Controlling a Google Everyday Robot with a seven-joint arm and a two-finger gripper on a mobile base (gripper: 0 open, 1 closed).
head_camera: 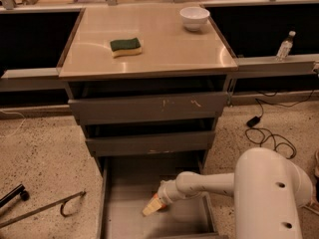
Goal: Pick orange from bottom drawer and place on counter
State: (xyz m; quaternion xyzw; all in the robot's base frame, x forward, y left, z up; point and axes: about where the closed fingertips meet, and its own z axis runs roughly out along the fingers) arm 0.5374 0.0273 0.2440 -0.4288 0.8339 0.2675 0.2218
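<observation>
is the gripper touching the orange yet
Cannot tell. In the camera view the gripper overlaps the orange down in the bottom drawer, so any contact or gap is hidden.

In the bottom drawer (pixel 124 208), the gripper (pixel 152 208) hides most of the orange (pixel 160 203). The drawer's front and the base of the arm (pixel 269 193) run off the lower edge.

Warm, yellowish indoor light falls from above. The counter (pixel 164 54) takes it as a soft sheen, with a pale streak of glare left of the sponge (pixel 125 47), and the white bowl (pixel 194 18) shows bright. The recesses above the drawer fronts lie in deep shadow. The bottom drawer (pixel 124 203) is dim; the gripper (pixel 152 208) sits low in that dimness, beside the orange (pixel 160 203)
</observation>
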